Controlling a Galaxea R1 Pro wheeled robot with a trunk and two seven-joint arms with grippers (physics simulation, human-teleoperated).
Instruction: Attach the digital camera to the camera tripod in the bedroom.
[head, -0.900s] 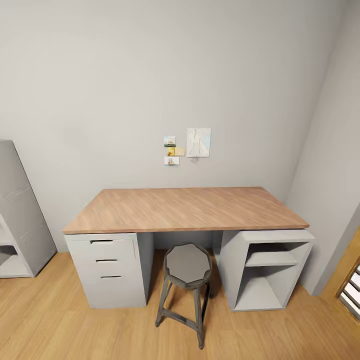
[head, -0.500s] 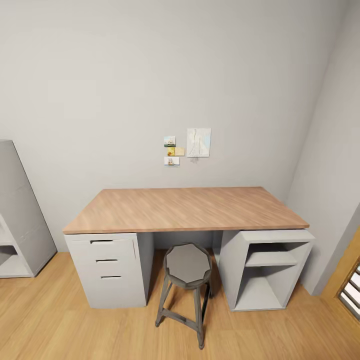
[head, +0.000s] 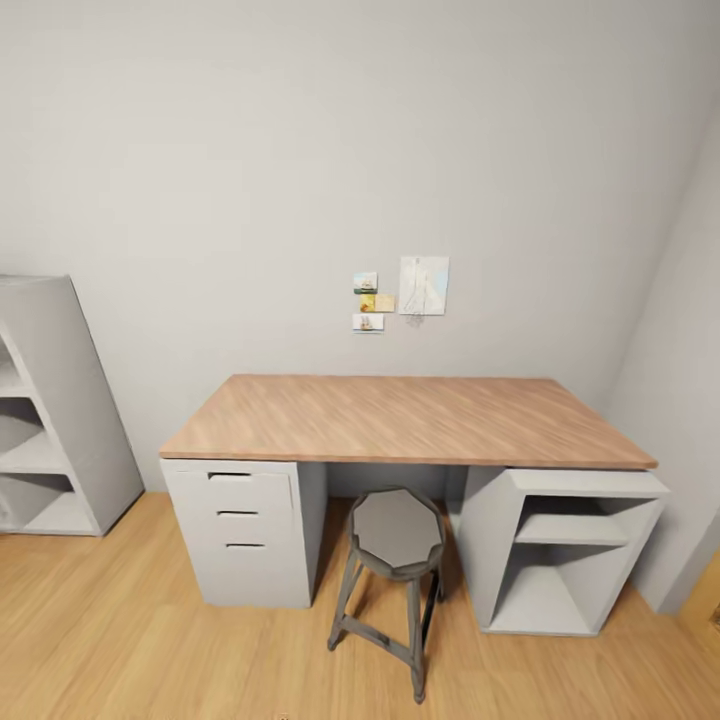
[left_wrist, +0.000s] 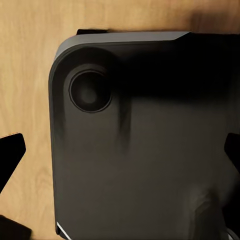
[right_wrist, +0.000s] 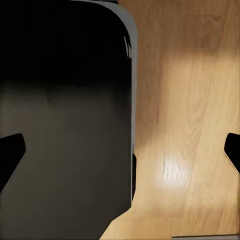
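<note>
A desk with a wooden tabletop (head: 405, 420) is seen in the head view, standing against a grey wall (head: 350, 150). Under the tabletop a grey drawer unit (head: 243, 530) is placed on one side and an open grey shelf unit (head: 560, 550) on the other, and a dark metal stool (head: 397, 535) stands between them on the light wood floor (head: 120, 640). Some small pictures and a paper sheet (head: 424, 286) are pinned on the wall above the desk, and a grey bookcase (head: 50, 450) is found at the left edge. Nothing lies on the tabletop. The digital camera and the camera tripod are not met among these things, so their place cannot be told. In the left wrist view the left tool (left_wrist: 120, 150) is shown with its dark fingertips (left_wrist: 11, 152) spread far apart at the two edges, and only the dark robot base (left_wrist: 145, 140) and floor are seen between them. In the right wrist view the right tool (right_wrist: 120, 150) is spread the same way, with its fingertips (right_wrist: 10, 152) well apart and nothing pinched. It is judged that the task is at its very beginning: nothing is picked up, nothing is attached. The camera must first be found and grasped, then carried to the tripod and fixed on its head.
</note>
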